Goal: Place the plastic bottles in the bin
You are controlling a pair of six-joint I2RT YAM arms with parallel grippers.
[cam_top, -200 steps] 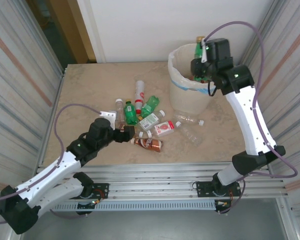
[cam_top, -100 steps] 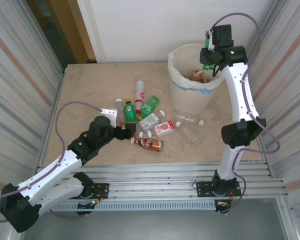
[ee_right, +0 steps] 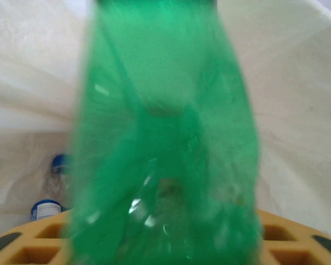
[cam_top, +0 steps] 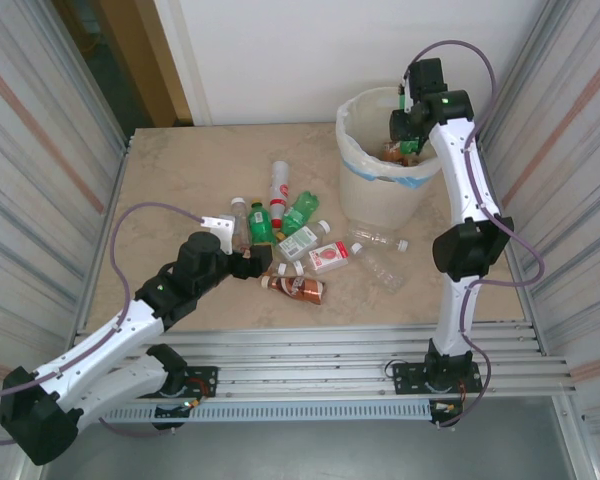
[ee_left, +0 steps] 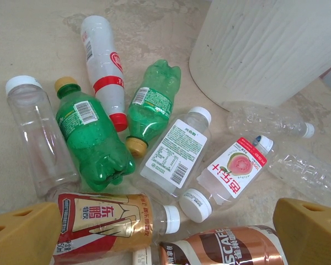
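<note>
Top view: the right pincer (cam_top: pixel 408 133) has shifted further over the bin (cam_top: pixel 355 178). The left pincer (cam_top: pixel 257 266), unmoved, hovers by the plastic bottles (cam_top: pixel 302 240) on the desk (cam_top: pixel 180 170).

Left wrist: its fingers (ee_left: pixel 22 237) stand spread wide.

Right wrist: a blurred green bottle (ee_right: pixel 165 143) sits inside the bin's bag (ee_right: pixel 298 110); whether the pincer is pinching it cannot be told.

I read "SCAFE" on the brown coffee bottle (ee_left: pixel 220 248), large Chinese characters on the red-and-gold bottle (ee_left: pixel 102 221), print on the white-labelled bottle (ee_left: pixel 176 152) too fine for me.
</note>
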